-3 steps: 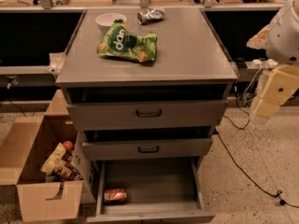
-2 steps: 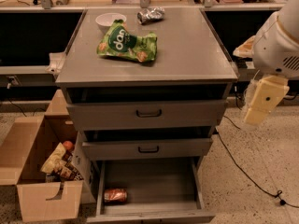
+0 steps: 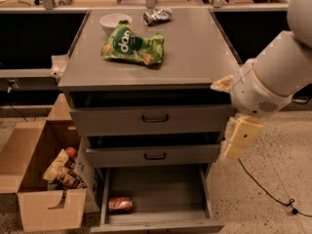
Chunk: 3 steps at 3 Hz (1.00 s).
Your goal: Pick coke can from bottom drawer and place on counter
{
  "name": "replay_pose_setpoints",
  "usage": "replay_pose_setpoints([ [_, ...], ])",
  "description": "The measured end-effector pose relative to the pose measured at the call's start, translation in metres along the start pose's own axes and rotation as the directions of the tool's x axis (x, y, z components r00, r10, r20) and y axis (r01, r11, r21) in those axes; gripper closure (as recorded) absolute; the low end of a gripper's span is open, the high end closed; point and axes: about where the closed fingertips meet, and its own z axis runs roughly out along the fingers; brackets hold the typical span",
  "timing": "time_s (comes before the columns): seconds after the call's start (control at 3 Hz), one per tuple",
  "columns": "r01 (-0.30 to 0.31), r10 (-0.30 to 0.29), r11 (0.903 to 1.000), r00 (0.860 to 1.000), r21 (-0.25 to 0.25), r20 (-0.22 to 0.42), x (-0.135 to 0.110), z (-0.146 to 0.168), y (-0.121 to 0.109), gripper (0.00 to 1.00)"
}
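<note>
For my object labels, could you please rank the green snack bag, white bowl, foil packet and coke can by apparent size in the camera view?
1. green snack bag
2. white bowl
3. foil packet and coke can: too alike to rank.
The gripper hangs right of the drawers.

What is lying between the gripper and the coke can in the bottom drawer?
In the camera view, only the bare floor and right wall of the bottom drawer separate the coke can from the gripper, which hangs right of the cabinet.
</note>
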Motion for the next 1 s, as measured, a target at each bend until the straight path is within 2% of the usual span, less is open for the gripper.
replay_pose_setpoints([
  [0.33, -0.024, 0.027, 0.9992, 0.996, -0.03, 0.089, -0.008, 0.048, 0.018, 0.0],
  [1.0, -0.007, 0.011, 0.9993, 0.994, -0.036, 0.11, -0.009, 0.058, 0.018, 0.0],
])
